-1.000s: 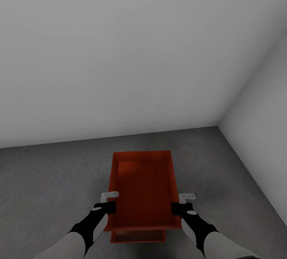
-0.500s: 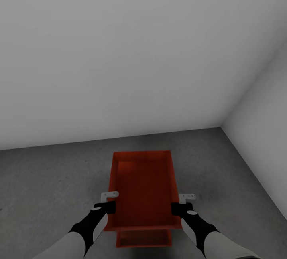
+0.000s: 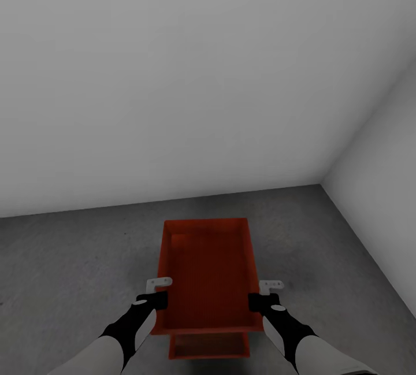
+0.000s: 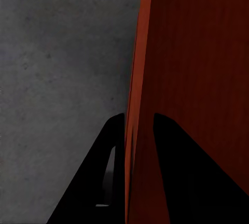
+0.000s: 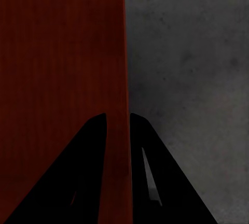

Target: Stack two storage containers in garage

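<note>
Low in the frame's centre, the left gripper (image 3: 157,300) pinches one long wall of an orange-red container (image 3: 209,271) while the right gripper (image 3: 259,302) clamps the opposite wall, holding it above a second container (image 3: 209,347) on the grey floor (image 3: 69,271). Rigid and seemingly light, it looks best held at mid-wall.

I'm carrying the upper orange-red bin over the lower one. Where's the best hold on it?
Keep to the long side walls of the lidless orange-red rectangular bin, one from each side. The walls are thin and upright, so the left gripper and right gripper each straddle one, a finger inside and a finger outside.
</note>
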